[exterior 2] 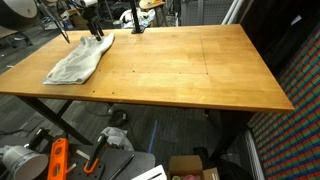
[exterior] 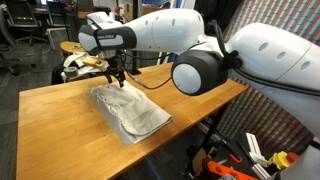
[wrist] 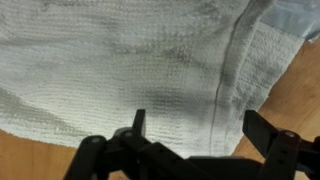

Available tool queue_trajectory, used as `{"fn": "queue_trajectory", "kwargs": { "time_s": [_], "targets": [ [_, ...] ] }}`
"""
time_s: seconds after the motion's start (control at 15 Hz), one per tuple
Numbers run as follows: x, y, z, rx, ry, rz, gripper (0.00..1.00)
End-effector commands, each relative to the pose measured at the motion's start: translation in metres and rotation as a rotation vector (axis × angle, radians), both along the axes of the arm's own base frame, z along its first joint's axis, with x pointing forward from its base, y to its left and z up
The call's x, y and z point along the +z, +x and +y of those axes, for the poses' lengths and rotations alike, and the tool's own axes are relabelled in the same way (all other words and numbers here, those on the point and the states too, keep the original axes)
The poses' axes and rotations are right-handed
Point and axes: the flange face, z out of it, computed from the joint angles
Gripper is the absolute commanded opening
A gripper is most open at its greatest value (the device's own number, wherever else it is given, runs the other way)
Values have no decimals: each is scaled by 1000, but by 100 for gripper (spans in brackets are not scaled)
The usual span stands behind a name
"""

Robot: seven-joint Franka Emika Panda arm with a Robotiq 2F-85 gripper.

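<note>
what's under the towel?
The towel lies spread on the wooden table, whose bare top shows around it. Something thin, of shiny grey plastic, sticks out from beneath the cloth.

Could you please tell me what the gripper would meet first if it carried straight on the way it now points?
Most likely the white towel: the open gripper points down at it, with the wooden table beneath. How far above the towel it stands is unclear.

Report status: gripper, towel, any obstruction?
Gripper open, holding nothing, poised over one end of towel. Towel lies rumpled on wooden table. Nothing seen between jaws and towel.
</note>
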Motion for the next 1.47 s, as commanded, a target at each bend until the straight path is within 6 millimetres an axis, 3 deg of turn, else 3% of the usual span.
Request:
{"fn": "queue_trajectory", "kwargs": {
  "time_s": [0.0,0.67,1.4],
  "targets": [
    [6,4,-12,-46,-25,-17,100],
    [-11,6,-37,-106,-42,2,100],
    [-6,7,-62,-159,-58,18,100]
  ]
}}
